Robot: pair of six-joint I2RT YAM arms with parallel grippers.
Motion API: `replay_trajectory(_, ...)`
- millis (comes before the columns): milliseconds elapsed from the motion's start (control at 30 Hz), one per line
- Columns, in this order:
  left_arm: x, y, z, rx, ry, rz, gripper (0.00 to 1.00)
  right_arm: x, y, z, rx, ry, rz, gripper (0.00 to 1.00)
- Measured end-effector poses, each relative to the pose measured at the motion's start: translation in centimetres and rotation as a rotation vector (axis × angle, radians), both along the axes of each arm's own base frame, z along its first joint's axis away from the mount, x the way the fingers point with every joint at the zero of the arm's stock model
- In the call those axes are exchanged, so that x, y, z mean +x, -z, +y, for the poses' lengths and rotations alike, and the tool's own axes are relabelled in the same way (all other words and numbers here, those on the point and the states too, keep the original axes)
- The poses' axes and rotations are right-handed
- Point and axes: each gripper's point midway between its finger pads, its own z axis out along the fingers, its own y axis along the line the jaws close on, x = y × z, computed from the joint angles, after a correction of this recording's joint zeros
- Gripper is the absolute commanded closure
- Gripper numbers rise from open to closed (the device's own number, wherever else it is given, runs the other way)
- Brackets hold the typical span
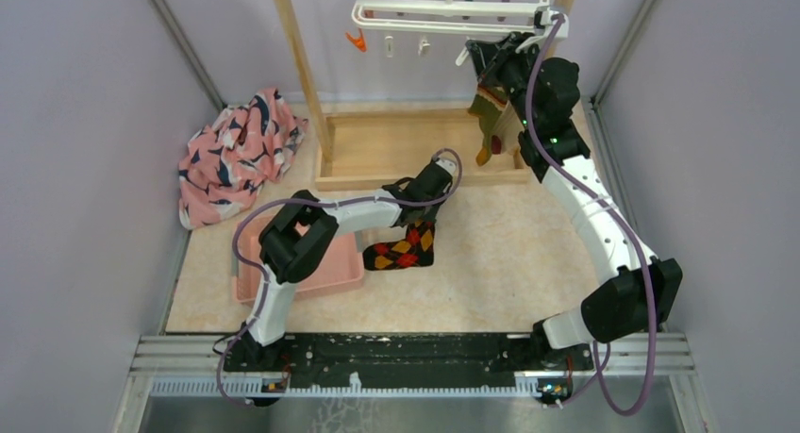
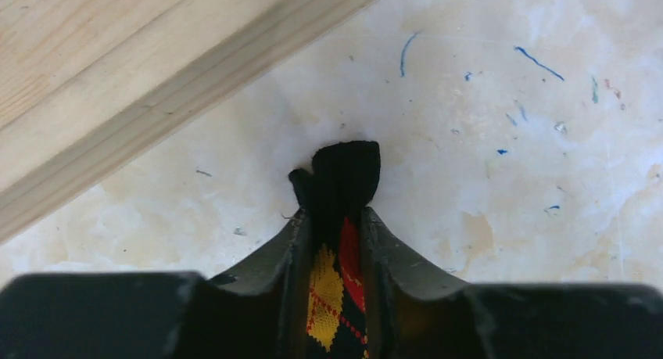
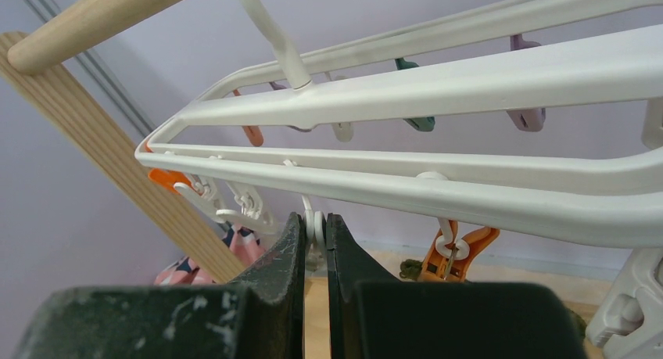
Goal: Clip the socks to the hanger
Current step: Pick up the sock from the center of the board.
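My left gripper [image 1: 432,181] is shut on the black end of the black-red-yellow argyle sock [image 1: 405,245], which trails over the beige table; the left wrist view shows the sock [image 2: 338,292] pinched between my fingers, just off the table near the wooden base. My right gripper [image 1: 491,58] is raised at the white hanger [image 1: 453,4]. In the right wrist view it [image 3: 315,227] is shut on a white clip [image 3: 314,222] under the hanger frame [image 3: 469,85]. An olive-green striped sock [image 1: 490,112] hangs beside it, from an orange clip [image 3: 457,251].
The big pink patterned cloth [image 1: 236,155] lies at the back left. A pink tray [image 1: 325,263] sits under my left arm. The wooden rack's base frame [image 1: 377,150] and post [image 1: 300,65] stand at the back. An orange clip [image 1: 356,41] and white clips hang further left.
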Motion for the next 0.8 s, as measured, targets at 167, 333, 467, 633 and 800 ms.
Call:
replay_trajectory(167,0.2,0.1,0.7,0.014,-0.028,-0.018,1.00,0.0,0.0,0.0,0.000,0.000,-0.002,1.00)
replay_trajectory(333,-1.8,-0.3,2.5,-0.032,-0.010,-0.035,1.00,0.0,-0.1,0.0,0.001,-0.001,-0.002,1.00)
replay_trajectory(467,-4.5,-1.4,5.0,-0.056,0.036,-0.046,1.00,0.0,-0.1,0.0,0.004,-0.005,-0.001,1.00)
replay_trajectory(633,-4.5,-8.5,4.3,-0.216,0.126,-0.229,1.00,-0.1,0.0,0.1,0.005,-0.011,0.000,1.00)
replay_trajectory(800,-3.7,-19.5,2.4,-0.436,0.240,-0.569,1.00,-0.3,-0.2,0.2,0.004,-0.020,-0.003,1.00)
